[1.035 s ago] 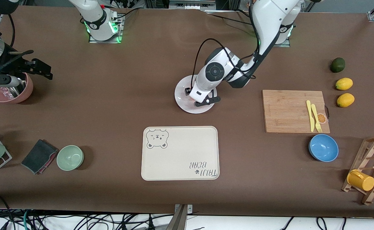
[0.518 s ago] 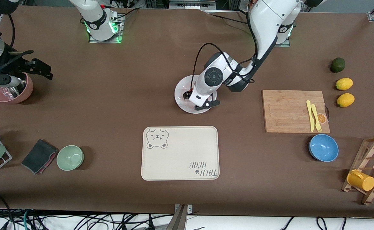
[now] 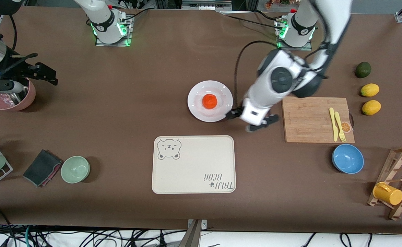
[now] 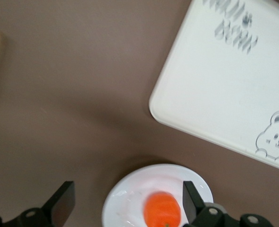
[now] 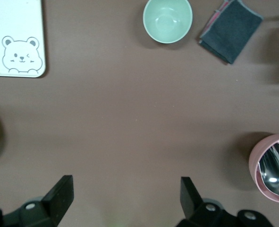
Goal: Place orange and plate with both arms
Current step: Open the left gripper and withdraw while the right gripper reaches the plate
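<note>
The orange (image 3: 209, 101) lies in the middle of the white plate (image 3: 196, 106) at the table's centre. My left gripper (image 3: 247, 120) is open and empty, over bare table between the plate and the wooden cutting board (image 3: 307, 118). In the left wrist view the orange (image 4: 162, 210) on the plate (image 4: 125, 201) shows between the open fingers of the left gripper (image 4: 127, 204). My right gripper (image 3: 54, 77) waits open and empty beside the pink bowl (image 3: 12, 97) at the right arm's end. In the right wrist view the right gripper (image 5: 126, 194) has only bare table between its fingers.
The cream bear tray (image 3: 193, 164) lies nearer the camera than the plate. The cutting board carries a yellow knife and fork (image 3: 337, 125). A blue bowl (image 3: 347, 158), two lemons (image 3: 370, 98), a mug rack (image 3: 394, 183), a green bowl (image 3: 75, 169) and a dark cloth (image 3: 42, 167) stand around.
My left gripper has let go of the orange on the plate, lifted off and swung toward the cutting board. The orange now shows uncovered. The right arm has not moved.
</note>
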You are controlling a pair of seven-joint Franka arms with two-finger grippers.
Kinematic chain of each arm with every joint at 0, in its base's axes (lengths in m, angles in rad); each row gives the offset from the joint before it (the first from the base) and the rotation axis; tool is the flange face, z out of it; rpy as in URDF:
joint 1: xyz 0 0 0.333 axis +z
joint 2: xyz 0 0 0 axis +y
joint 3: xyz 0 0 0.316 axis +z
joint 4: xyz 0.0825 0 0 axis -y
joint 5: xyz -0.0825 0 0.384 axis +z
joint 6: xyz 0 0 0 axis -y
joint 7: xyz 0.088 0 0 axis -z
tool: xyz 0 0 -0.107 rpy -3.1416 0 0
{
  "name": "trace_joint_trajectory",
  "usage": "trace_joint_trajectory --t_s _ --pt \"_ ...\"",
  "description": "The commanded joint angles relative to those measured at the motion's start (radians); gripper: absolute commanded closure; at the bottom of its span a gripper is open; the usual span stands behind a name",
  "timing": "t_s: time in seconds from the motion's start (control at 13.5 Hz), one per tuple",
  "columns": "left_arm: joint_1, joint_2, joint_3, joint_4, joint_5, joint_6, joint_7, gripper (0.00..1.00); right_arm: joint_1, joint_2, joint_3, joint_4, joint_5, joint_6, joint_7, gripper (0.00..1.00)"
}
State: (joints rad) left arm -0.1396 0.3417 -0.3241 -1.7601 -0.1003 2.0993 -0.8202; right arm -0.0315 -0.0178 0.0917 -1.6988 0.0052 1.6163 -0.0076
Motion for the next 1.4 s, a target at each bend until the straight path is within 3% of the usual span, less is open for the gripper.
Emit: trace_joint_trajectory --t_s 0.0,0.52,0.74,0.89,1.04,1.33 --pt "0.115 -0.113 -0.003 -0.056 0.02 -0.089 0.166 0.0 0.019 0.033 0.045 0.021 -0.001 -0.013 0.006 0.0" --pt "0.209 -0.315 0.146 -0.056 0.059 -0.396 0.394 0.0 0.284 0.232 0.049 0.094 0.03 0.011 0.049 0.0" --pt "0.209 -0.362 0.154 -0.036 0.131 -0.442 0.414 0.0 0.358 0.329 0.052 0.09 0.142 0.172 0.337 0.0" --pt "0.207 -0.353 0.171 0.045 0.129 -0.505 0.414 0.0 0.392 0.386 0.056 0.076 0.185 0.272 0.363 0.0" --pt "0.206 -0.319 0.212 0.144 0.116 -0.56 0.418 0.0 0.406 0.417 0.056 0.018 0.312 0.392 0.367 0.0" --pt "0.207 -0.322 0.264 0.166 0.067 -0.579 0.469 0.0 0.42 0.466 0.112 -0.104 0.545 0.69 0.341 0.0"
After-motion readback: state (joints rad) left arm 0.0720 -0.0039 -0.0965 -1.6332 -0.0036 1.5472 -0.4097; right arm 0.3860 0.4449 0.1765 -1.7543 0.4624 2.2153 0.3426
